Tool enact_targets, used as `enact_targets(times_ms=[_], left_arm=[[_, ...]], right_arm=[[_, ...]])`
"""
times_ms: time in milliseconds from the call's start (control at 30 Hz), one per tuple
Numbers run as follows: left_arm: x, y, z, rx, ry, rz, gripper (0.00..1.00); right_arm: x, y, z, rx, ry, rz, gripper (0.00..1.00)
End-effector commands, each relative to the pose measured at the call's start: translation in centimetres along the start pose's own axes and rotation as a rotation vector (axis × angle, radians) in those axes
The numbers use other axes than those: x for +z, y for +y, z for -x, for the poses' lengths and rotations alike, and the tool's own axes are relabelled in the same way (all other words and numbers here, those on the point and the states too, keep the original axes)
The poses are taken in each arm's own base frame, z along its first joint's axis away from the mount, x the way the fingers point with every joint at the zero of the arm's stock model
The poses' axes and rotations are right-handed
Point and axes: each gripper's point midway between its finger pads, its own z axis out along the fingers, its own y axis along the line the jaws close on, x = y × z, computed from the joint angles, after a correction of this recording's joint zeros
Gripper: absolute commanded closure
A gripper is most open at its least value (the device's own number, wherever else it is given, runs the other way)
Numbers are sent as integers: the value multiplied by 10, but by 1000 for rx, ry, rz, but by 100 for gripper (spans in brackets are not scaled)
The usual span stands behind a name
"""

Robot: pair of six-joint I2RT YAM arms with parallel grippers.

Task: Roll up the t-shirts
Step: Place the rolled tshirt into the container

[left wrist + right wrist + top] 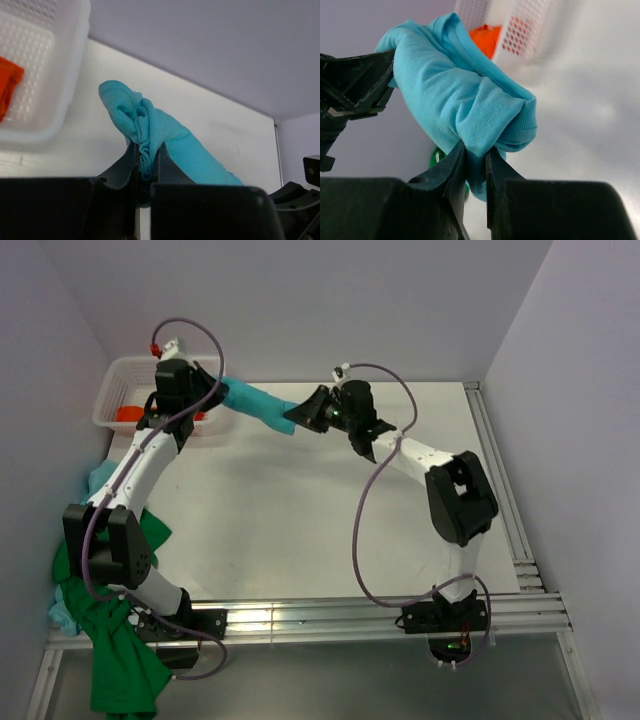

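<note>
I have the rolled turquoise t-shirt point(460, 95) strung between my two hands, lifted off the table point(300, 520) at its far left, just beside the white basket point(112, 390). My left gripper point(147, 150) is clenched on one end, where the cloth bunches into a crumpled, folded knob above my fingers. My right gripper point(475, 150) pinches the other end, a blunt, rounded fold with the hem wrapped around it. Between them the roll is a thick, soft tube, sagging slightly. An orange-red t-shirt point(130, 414) lies in the basket. A green t-shirt point(125, 660) and a second turquoise t-shirt point(100, 478) are heaped by my left arm's base.
</note>
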Motion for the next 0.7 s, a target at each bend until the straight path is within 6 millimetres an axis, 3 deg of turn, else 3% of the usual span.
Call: enact_targets(times_ms=[0,33,67,100,133,167,300,333,367,433,533,667], left_arm=[[13,-2,33,4,-45,-3,100],[16,7,43,-6,-70,17,100],[25,14,45,-15,-74,27,100],[30,17,48,-19,-78,29,100],[35,27,52,-31,-82,42,100],[45,37,49,-37,-75,63,100],[63,76,31,-91,-53,106,100],[66,90,31,-133,-63,116,100],[71,104,25,-156,-45,132,100],[77,117,18,-186,-21,147,100],[92,133,-1,-202,26,183,100],[108,147,-40,-244,126,177,100]], right_arm=[[33,43,20,-25,-32,147,100],[40,63,34,-44,-54,194,100],[58,51,26,-26,-29,188,100],[67,53,27,-26,-26,197,100],[73,74,39,-46,-44,247,100],[91,61,29,-29,-20,239,100],[129,69,24,-17,4,259,100],[131,85,32,-31,-11,289,100],[143,75,23,-22,5,276,100],[148,88,22,-40,-2,294,100],[156,84,11,-54,-2,278,100],[150,91,7,-78,5,291,100]])
